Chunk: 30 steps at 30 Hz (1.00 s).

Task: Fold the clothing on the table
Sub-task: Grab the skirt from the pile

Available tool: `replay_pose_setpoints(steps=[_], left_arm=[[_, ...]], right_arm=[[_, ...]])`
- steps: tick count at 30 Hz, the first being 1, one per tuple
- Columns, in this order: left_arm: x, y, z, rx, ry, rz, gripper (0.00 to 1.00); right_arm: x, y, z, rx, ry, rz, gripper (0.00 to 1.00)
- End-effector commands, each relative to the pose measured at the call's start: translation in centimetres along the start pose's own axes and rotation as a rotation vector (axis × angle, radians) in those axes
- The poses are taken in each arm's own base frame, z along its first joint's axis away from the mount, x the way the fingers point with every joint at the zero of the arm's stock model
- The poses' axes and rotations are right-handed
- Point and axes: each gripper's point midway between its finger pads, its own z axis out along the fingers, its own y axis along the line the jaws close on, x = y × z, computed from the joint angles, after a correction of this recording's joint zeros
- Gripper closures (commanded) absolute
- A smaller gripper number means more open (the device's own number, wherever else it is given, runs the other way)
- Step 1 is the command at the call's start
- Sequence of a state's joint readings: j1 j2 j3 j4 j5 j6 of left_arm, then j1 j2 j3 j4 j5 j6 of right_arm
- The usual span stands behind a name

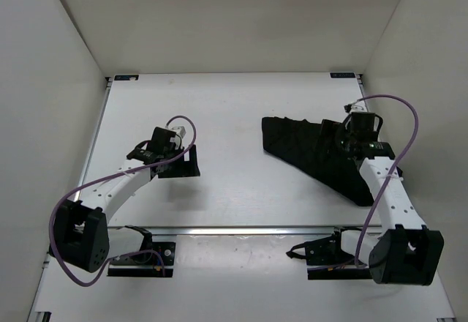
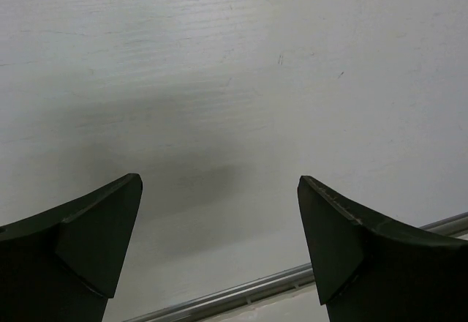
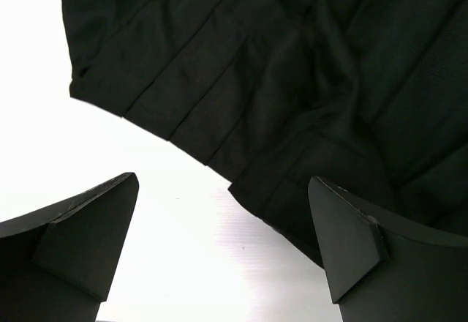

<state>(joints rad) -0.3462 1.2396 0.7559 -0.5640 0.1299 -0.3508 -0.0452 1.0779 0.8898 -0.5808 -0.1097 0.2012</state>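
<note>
Clothing (image 1: 300, 146) — a soft black pleated fabric garment — lay on the right half of the flat white table (image 1: 219, 102), long axis running far-left to near-right, directly under the right gripper (image 3: 223, 186), whose jaws stood spread and empty; the left gripper (image 2: 219, 183), equally spread, hung well apart.

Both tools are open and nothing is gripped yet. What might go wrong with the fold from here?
1. The right tool straddles the pleated edge of the clothing, one finger over bare table; closing may catch one layer or miss.
2. The left tool hangs over bare table, away from the clothing; a one-sided pull may drag it instead of folding.
</note>
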Motion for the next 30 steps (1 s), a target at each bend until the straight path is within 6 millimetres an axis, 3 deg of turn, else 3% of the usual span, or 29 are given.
replay_pose_setpoints(steps=[1,6,11,14,17,21,24,27,29,30], left_arm=[[-1.9,-0.4,-0.9,0.001,-0.072,0.018,0.01],[-2.2,-0.7,-0.9,0.019,-0.089,0.029,0.02],[-0.4,-0.4,0.0,0.04,-0.065,-0.009,0.01],[-0.6,-0.4,0.1,0.04,-0.05,-0.015,0.01],[-1.6,-0.6,0.3,0.037,-0.051,0.005,0.02],[-3.0,-0.8,0.3,0.028,-0.055,0.014,0.02],[-2.9,-0.9,1.2,0.031,-0.011,0.028,0.01],[-2.8,-1.1,1.7,0.013,0.046,0.049,0.01],[-3.2,-1.0,2.0,0.007,0.028,0.044,0.01],[-3.3,-1.0,2.1,0.016,0.029,0.035,0.01]], right_arm=[[-2.0,0.0,1.2,0.017,-0.015,-0.019,0.01],[-2.2,-2.8,2.4,0.121,0.059,0.027,0.01],[0.7,-5.3,3.3,0.259,0.201,-0.053,0.01],[3.1,-6.2,3.6,0.331,0.317,-0.103,0.01],[4.3,-5.9,4.5,0.318,0.347,-0.133,0.01],[3.7,-5.5,5.7,0.282,0.288,-0.114,0.01],[3.2,-6.0,6.1,0.286,0.281,-0.075,0.02],[4.2,-6.7,6.5,0.32,0.321,-0.085,0.04],[4.6,-7.1,6.7,0.328,0.349,-0.087,0.09],[4.6,-6.9,7.0,0.322,0.364,-0.085,0.18]])
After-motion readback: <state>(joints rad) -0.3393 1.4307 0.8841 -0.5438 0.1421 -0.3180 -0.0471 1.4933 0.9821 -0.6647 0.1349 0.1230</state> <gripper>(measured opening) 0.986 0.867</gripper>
